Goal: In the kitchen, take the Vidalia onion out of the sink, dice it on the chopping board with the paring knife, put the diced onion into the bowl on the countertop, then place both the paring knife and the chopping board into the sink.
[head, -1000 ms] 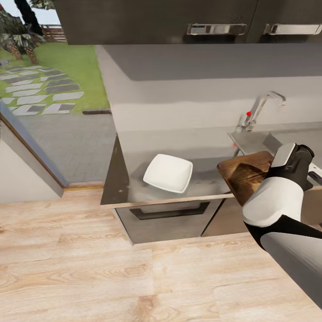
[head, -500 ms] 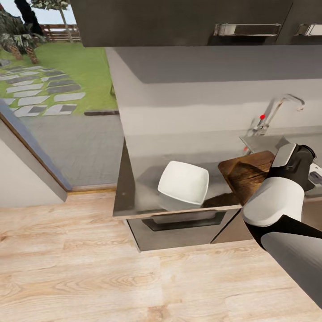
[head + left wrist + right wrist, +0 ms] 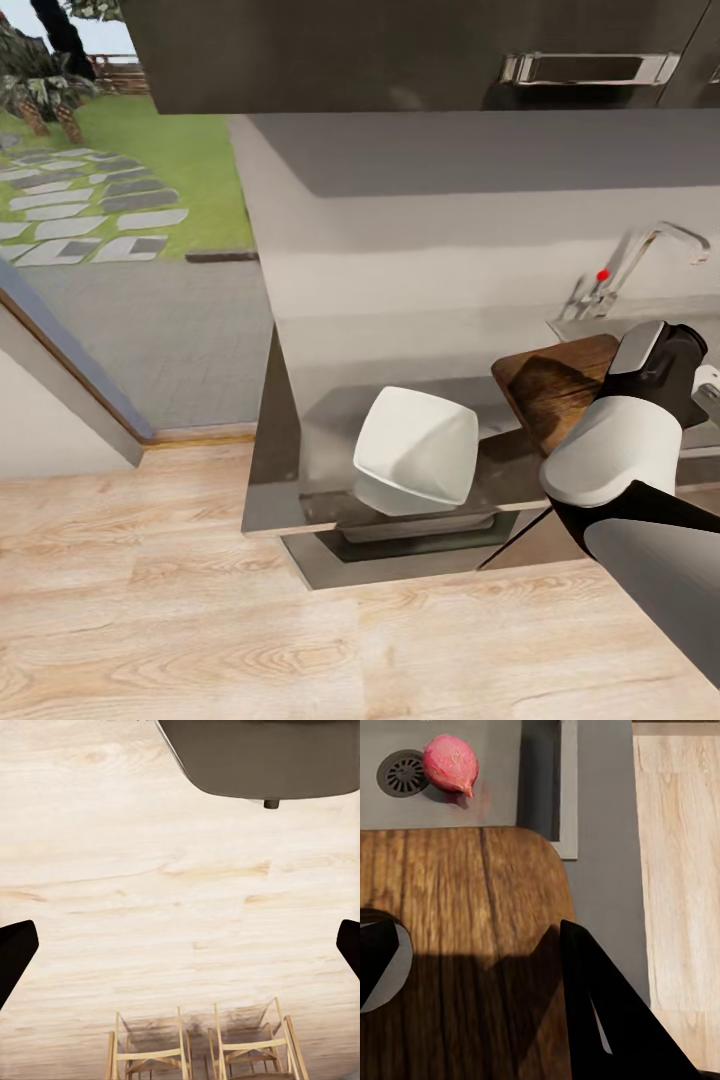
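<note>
Pink-red onion (image 3: 450, 765), steel sink (image 3: 495, 791), wooden board (image 3: 465, 945)

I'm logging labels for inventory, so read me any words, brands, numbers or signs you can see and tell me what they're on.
None: no readable text shows in these pictures.
The bowl, chopping board, onion, sink and upper cabinets are all plain.
The faucet bears a red knob with no marking legible.

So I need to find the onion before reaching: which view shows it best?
The right wrist view: the reddish-pink pointed onion lies beside the round drain in the brushed-steel sink. The head view shows the faucet, not the onion.
</note>
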Robot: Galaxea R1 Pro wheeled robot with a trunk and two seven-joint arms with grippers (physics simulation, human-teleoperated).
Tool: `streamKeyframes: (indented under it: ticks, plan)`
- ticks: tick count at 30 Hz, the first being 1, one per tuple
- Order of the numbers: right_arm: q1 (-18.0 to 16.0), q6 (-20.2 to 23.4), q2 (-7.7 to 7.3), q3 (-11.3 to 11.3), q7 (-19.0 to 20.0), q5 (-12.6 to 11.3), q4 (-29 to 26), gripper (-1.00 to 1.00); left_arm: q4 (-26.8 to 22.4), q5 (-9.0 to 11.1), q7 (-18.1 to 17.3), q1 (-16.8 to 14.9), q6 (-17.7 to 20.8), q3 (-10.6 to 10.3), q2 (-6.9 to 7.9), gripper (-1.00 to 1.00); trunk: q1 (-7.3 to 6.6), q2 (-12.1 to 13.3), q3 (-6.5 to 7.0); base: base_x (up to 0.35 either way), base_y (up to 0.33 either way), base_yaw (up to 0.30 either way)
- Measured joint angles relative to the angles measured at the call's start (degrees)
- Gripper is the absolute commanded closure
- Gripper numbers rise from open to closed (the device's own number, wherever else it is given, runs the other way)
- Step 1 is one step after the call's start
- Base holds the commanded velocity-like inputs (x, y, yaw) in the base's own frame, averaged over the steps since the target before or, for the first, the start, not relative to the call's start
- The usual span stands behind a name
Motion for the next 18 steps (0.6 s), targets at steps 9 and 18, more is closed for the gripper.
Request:
streamKeyframes:
  ticks: [9,18]
  plan:
    - [0.1,-0.3,0.1,0.0,0.0,0.0,0.0,1.0,0.0,0.0,0.0,0.0,0.0,0.0,0.0,-1.0,0.0,0.0,0.0,0.002,0.0,0.0]
    - [0.2,-4.4,0.16,0.0,-0.1,0.1,0.4,1.0,0.0,0.0,0.0,0.0,0.0,0.0,0.0,-1.0,0.0,0.0,0.0,0.0,0.049,0.0]
